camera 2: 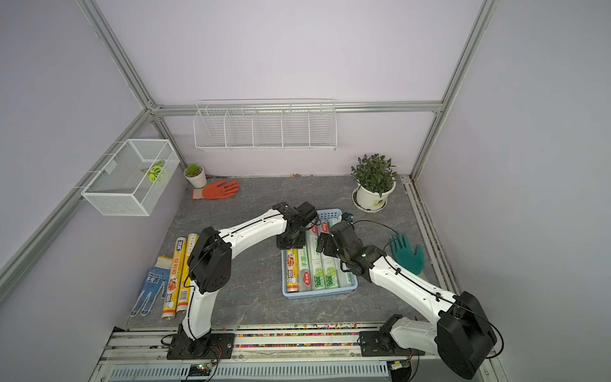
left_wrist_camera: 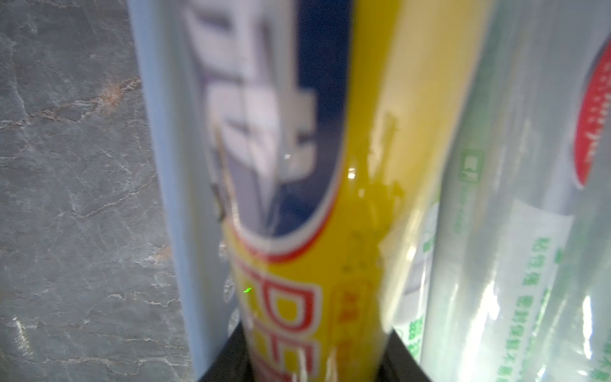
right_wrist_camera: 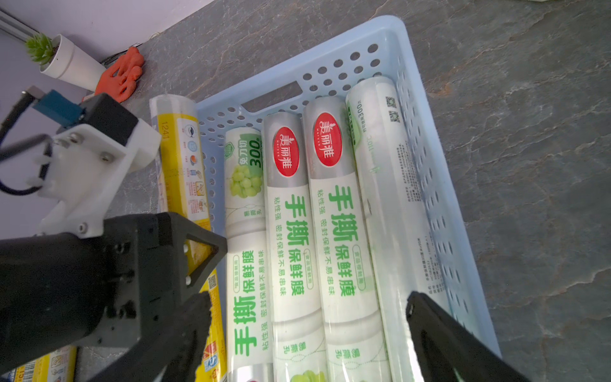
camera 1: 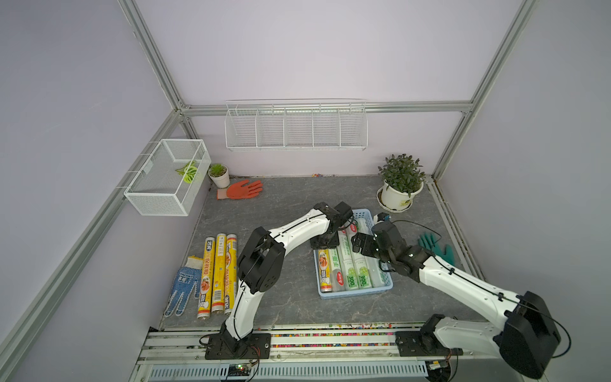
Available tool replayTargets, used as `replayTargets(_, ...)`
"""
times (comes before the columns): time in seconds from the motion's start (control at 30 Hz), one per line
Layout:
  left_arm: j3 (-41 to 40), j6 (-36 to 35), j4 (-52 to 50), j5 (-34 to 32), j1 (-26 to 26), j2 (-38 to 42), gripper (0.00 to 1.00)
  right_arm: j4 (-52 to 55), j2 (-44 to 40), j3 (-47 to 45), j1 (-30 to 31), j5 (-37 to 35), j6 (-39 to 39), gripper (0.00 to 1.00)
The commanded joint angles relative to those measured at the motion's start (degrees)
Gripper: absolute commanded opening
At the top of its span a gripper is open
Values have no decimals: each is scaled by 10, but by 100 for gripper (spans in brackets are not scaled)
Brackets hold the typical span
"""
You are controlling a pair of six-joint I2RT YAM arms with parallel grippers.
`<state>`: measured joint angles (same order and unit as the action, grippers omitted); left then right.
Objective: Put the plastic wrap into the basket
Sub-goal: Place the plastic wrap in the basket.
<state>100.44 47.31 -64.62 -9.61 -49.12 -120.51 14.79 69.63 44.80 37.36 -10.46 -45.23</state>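
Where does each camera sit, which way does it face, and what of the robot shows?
Top views: high above the robot's base, looking down and forward at the table; both arms, the left gripper and the right gripper show.
Left wrist: on the left arm, looking closely along the yellow roll its gripper holds; only black fingertips show.
Right wrist: on the right arm, looking down into the basket; its open gripper and the left gripper show.
Shared: both wrist views show the yellow roll and green-printed rolls.

lab cell, alu frame (camera 1: 148,56), plain walls (camera 1: 297,49)
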Motion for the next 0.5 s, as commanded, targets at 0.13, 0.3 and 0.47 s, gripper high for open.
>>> replayTargets(0.13, -10, -6, 0, 20, 0, -5, 36, 4, 6, 2, -2, -5, -6, 97)
replayTargets(0.3, -12, -2, -6, 13, 1, 1, 39, 5, 8, 2, -2, -4, -7, 97)
replayTargets(0.47, -24, -1, 1, 16, 1, 17, 44, 3, 7, 1, -2, -4, -6, 98)
